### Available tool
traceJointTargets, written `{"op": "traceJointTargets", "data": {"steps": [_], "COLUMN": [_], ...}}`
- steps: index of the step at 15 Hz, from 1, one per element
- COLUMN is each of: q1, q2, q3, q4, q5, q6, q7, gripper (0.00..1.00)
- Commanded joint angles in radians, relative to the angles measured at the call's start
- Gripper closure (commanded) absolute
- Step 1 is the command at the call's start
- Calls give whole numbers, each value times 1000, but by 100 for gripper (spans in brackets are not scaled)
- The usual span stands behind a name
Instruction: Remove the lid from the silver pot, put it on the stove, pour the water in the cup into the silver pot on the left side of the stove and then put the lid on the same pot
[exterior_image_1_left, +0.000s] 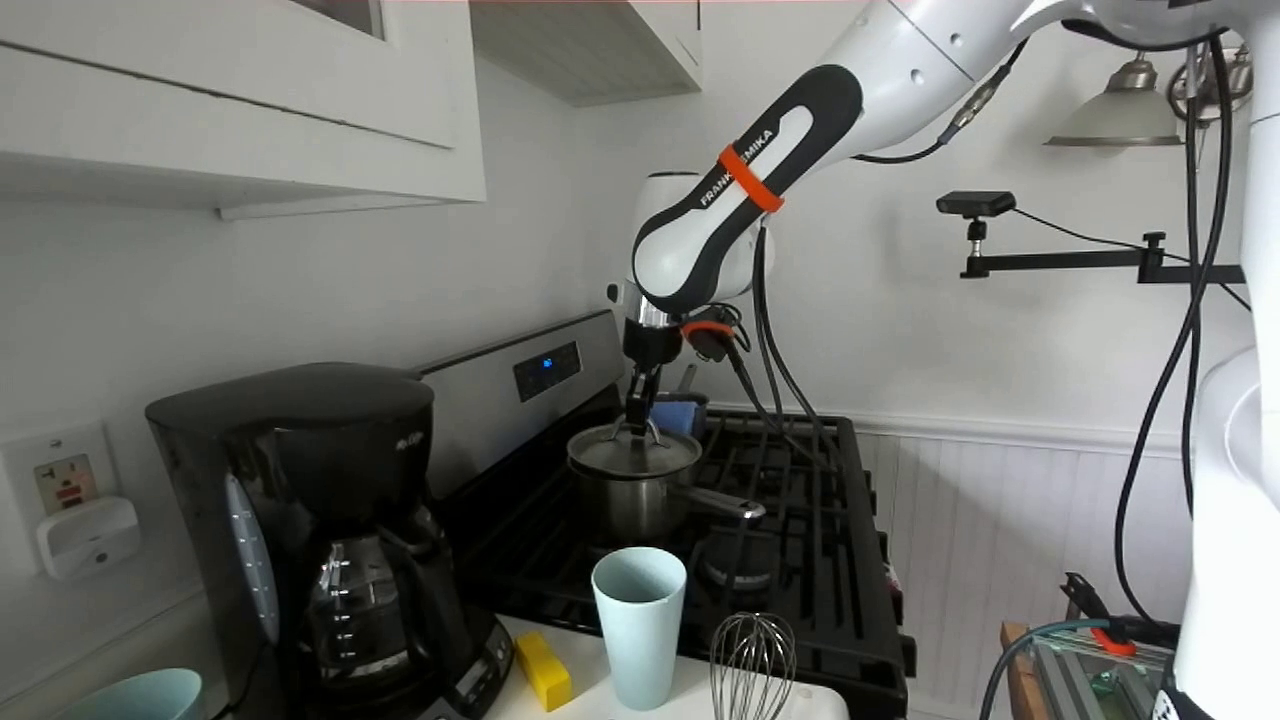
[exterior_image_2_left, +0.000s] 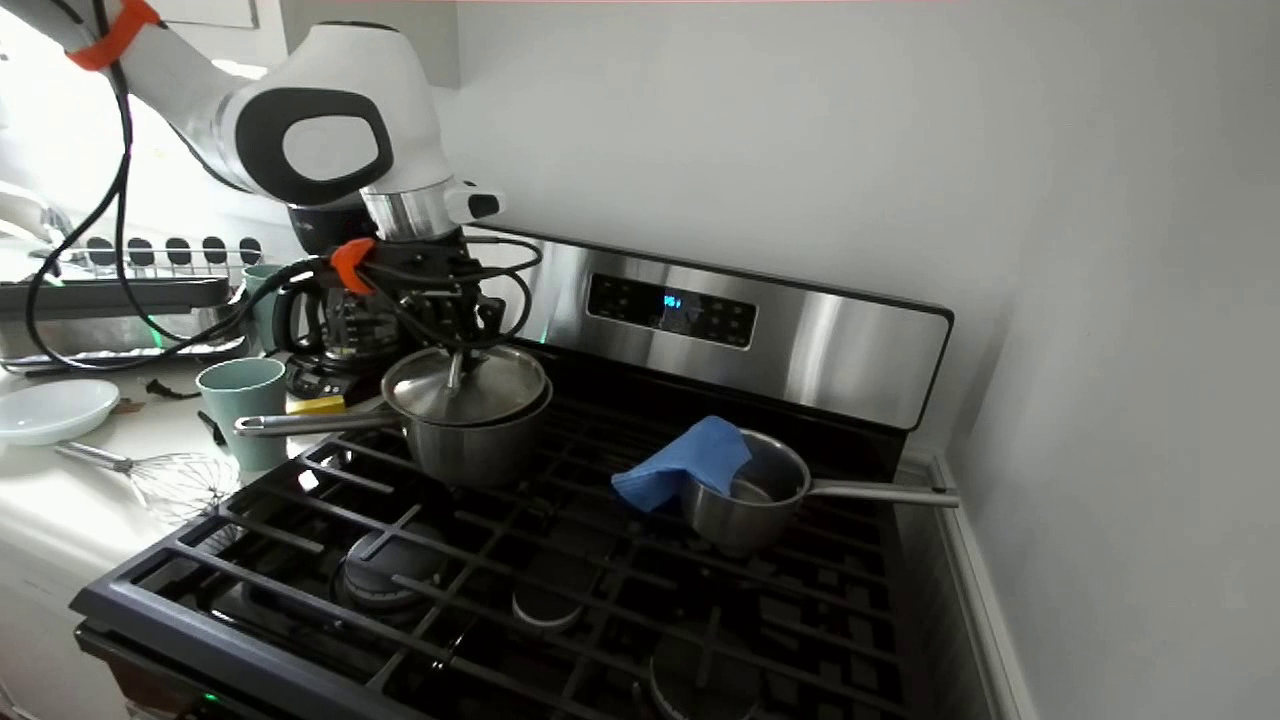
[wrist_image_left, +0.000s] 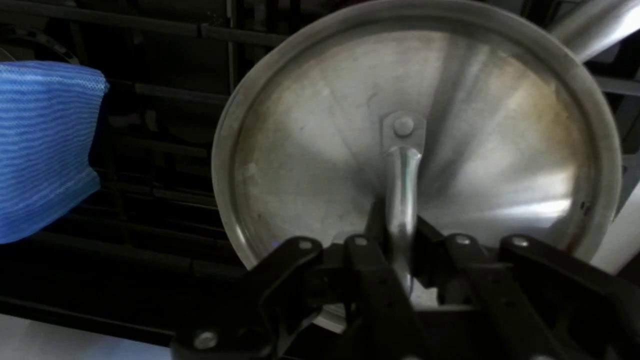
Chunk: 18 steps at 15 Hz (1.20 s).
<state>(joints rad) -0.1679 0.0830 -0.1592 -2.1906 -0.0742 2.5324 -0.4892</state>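
My gripper (wrist_image_left: 400, 230) is shut on the loop handle (wrist_image_left: 401, 185) of the round metal lid (wrist_image_left: 320, 150). In both exterior views the lid lies over the mouth of the silver pot (exterior_image_1_left: 630, 510), a dark line showing between lid edge and pot rim. Whether it rests on the rim or hangs just above, I cannot tell. The pot stands on the rear grate of the stove (exterior_image_2_left: 540, 480), at the coffee maker's end, and its inside is hidden. On the counter beside the stove stands the pale mint cup (exterior_image_1_left: 640, 640), upright; its contents do not show.
A second steel pan (exterior_image_2_left: 735, 520) with a blue cloth (exterior_image_2_left: 690, 460) over its rim sits farther along the stove. Near the cup are a whisk (exterior_image_1_left: 755, 665), a yellow block (exterior_image_1_left: 543, 670) and a white bowl (exterior_image_2_left: 55, 412). The black coffee maker (exterior_image_1_left: 300, 420) stands close by.
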Motion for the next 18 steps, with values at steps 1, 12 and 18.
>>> {"op": "traceJointTargets", "data": {"steps": [1,12,18], "q1": [-14,-22,-29], "q2": [30,60,-42], "q3": [10,14,-9], "q4": [29,59,61], "q5": [32,24,2], "q6": [35,11,-96], "q7": [-43,-20,67], "gripper": [98,58,16]}}
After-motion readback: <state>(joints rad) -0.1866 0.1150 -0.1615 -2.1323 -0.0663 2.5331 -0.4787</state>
